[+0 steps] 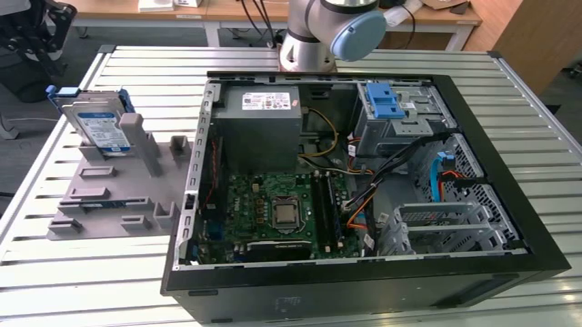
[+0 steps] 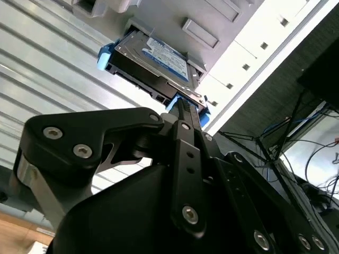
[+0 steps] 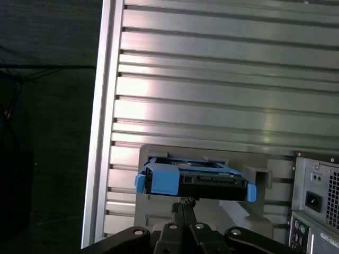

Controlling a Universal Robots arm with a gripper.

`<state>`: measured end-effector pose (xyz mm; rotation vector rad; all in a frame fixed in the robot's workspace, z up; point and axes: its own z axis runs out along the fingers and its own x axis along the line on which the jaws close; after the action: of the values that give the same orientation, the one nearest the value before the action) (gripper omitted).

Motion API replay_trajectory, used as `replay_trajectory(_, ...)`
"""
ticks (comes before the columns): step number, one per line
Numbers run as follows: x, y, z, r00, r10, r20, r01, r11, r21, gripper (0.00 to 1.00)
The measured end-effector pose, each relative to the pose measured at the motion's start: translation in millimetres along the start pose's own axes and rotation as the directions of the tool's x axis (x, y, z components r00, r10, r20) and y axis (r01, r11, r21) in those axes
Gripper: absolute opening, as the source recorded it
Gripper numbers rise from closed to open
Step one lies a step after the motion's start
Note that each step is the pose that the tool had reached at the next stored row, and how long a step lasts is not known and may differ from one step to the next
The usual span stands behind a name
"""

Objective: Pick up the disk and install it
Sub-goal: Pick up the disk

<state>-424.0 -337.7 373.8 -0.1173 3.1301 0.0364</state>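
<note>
The disk (image 1: 100,122) is a silver-grey drive with a white and blue label in a bright blue bracket. It stands on edge in a grey holder (image 1: 109,197) at the exterior view's left. In both wrist views my gripper (image 2: 183,106) (image 3: 183,202) has its fingers pressed together with nothing between them. It points toward the disk (image 2: 153,58) (image 3: 196,180) from a distance, apart from it. The disk's blue bracket end faces the gripper.
An open black computer case (image 1: 509,225) lies beside the holder, showing a green board, a grey power supply box (image 1: 264,126) and a drive cage with a blue latch (image 1: 386,102). The arm's base (image 1: 309,41) stands behind the case on a slatted metal table (image 1: 91,272).
</note>
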Motion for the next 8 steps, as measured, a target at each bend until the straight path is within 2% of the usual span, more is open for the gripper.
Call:
replay_trajectory(4, 0.2, 0.0, 0.1, 0.9981, -0.061, -0.0015, 0.061, 0.9981, -0.0006, 0.11)
replay_trajectory(8, 0.5, 0.0, 0.2, 0.9931, -0.117, -0.0027, 0.117, 0.9931, -0.0013, 0.11)
